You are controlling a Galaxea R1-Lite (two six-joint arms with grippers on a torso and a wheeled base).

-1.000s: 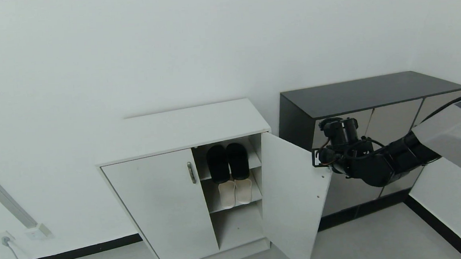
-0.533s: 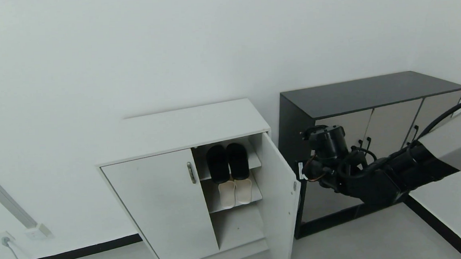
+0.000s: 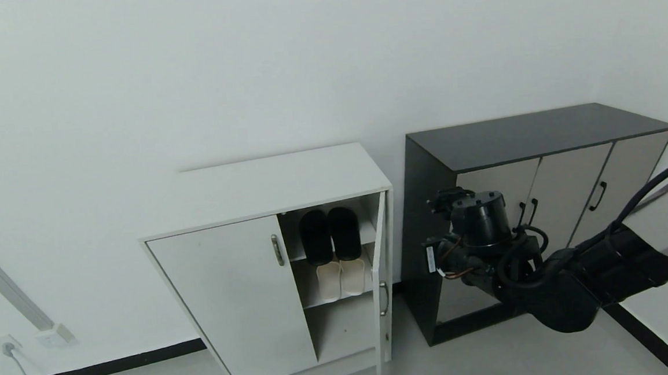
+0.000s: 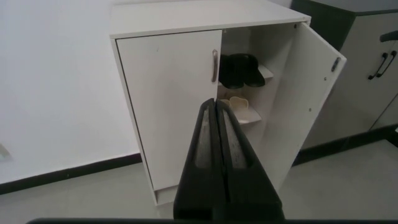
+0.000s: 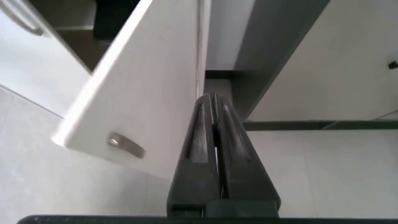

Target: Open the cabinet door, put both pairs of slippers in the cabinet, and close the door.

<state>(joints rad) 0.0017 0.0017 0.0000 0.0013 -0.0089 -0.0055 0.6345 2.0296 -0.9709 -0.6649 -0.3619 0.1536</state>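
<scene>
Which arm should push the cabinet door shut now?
The right arm. The right fingers, shut, are close by the outer face of the half-open door. The left fingers are farther back, in front of the closed door.

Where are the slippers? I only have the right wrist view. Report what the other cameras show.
Observer: Both pairs are inside the white cabinet. The black slippers are on the upper shelf, and the white slippers are on the shelf just below.
Operator: Now check the other door.
Observer: The left door is shut, with its handle at the edge next to the open side.
</scene>
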